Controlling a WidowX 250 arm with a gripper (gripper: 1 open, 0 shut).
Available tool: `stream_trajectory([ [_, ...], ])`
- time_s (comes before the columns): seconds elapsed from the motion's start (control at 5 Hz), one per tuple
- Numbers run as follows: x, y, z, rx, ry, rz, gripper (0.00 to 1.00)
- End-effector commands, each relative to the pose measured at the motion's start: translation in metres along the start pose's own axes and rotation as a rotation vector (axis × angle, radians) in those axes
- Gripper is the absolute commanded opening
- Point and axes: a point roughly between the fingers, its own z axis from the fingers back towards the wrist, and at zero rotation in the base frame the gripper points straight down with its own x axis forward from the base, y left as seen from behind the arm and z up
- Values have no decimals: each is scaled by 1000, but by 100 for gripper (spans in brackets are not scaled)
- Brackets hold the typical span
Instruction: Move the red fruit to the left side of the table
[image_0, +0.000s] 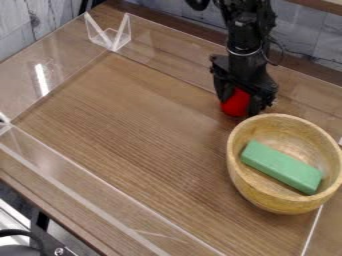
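Observation:
The small red fruit (237, 101) rests on the brown wood-grain table (134, 130) at the back right, just behind the bowl. My black gripper (242, 92) reaches straight down over it, jaws open, with a finger on each side of the fruit. The fingers hide the fruit's upper part. Whether the pads touch it I cannot tell.
A tan round bowl (254, 180) holding a green rectangular block (281, 166) stands at the front right, close to the fruit. Low clear acrylic walls (54, 70) edge the table, with a clear bracket (107, 33) at the back left corner.

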Motion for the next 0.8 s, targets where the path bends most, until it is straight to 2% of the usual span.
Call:
stream_trajectory([
  [0.0, 10, 5, 13, 9, -48, -8, 0],
  [0.2, 12, 14, 37, 20, -88, 0, 0],
  [0.4, 13, 27, 70, 40, -146, 19, 0],
  [0.6, 4, 62, 98, 83, -174, 83, 0],
])
